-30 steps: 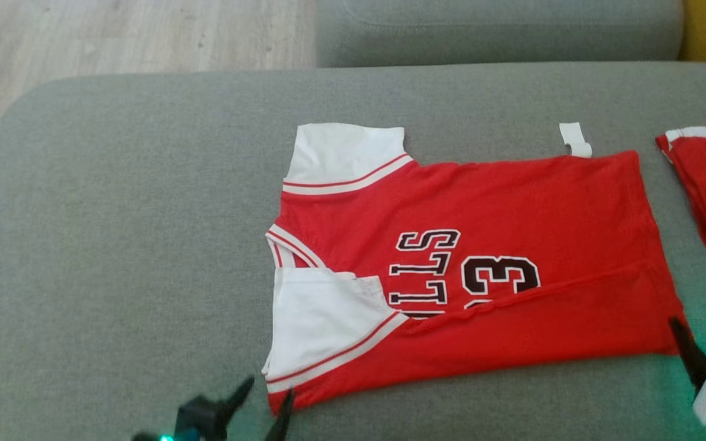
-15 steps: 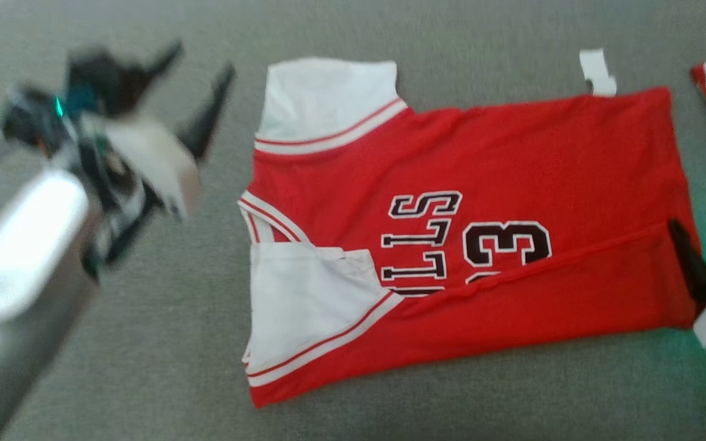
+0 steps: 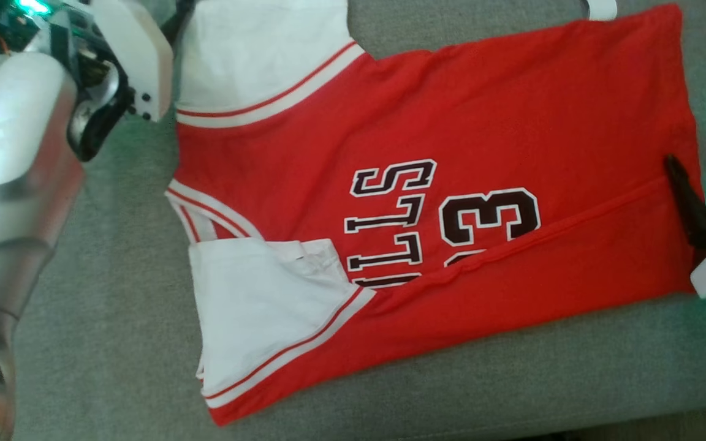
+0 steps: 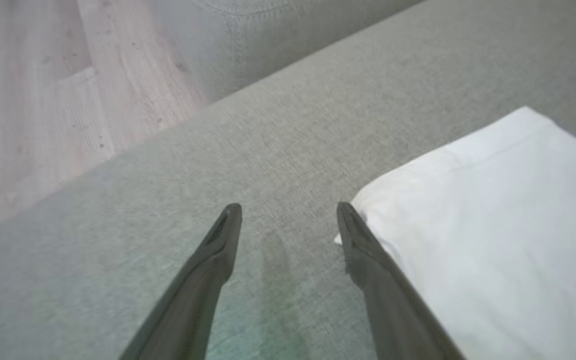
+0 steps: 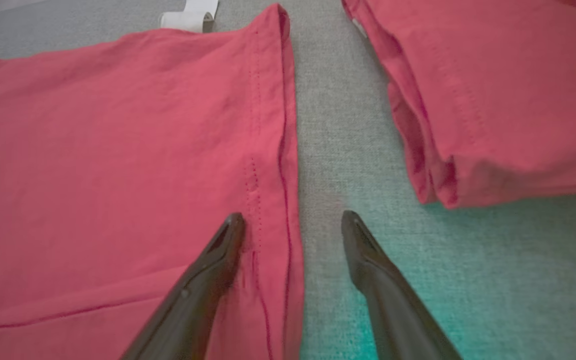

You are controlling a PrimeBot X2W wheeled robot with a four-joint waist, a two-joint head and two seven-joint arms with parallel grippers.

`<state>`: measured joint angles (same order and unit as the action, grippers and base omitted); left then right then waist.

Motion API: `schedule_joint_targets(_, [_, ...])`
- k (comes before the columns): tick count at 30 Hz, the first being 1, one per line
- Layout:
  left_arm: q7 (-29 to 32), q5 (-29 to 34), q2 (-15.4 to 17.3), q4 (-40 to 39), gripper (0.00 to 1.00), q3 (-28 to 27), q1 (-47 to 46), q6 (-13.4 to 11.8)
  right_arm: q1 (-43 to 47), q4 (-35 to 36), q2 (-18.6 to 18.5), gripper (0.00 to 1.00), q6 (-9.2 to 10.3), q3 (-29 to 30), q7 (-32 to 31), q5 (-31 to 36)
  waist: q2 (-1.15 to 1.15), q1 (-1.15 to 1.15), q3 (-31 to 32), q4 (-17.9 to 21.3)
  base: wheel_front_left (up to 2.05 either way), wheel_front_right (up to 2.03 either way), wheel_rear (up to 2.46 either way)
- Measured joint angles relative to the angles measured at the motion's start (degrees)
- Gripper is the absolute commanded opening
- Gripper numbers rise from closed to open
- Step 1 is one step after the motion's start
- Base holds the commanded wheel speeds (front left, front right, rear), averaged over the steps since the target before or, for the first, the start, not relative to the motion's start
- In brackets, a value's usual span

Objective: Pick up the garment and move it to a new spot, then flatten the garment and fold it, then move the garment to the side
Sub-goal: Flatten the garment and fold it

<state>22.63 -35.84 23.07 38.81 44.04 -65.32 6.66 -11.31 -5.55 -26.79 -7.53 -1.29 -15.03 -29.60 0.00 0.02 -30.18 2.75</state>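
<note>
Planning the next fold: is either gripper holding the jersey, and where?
Nothing is held: left gripper, jaws open, sits beside the white sleeve; right gripper, jaws open, straddles the jersey hem.

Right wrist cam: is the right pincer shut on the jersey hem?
No, the right pincer stands open, one finger over the hem of the jersey and the other over the grey cushion, nothing clamped between them.

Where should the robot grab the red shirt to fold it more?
Probably at its thin edges, since the red shirt lies flat on the cushion. The right gripper, open, straddles the hem, so it can pinch there from the shirt's right end. The left gripper, open beside the white sleeve, can pinch that sleeve's corner from the left end.
</note>
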Motion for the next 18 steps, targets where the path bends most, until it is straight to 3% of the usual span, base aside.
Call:
schedule_joint_targets(8, [-1.7,-2.3,-0.9,2.7,1.0,4.9,-0.6,0.5,-1.0,-0.9,0.6,1.0,0.0,0.6,1.3,0.1,0.0,-0.02,-0.7,0.2,0.0,0.0,0.0])
schedule_joint_targets(18, [-2.5,-7.3,0.5,0.6,1.0,12.0,-2.3,0.5,-2.0,-1.5,1.0,1.0,0.0,0.8,1.8,0.9,0.0,-0.02,-0.6,0.1,0.0,0.0,0.0])
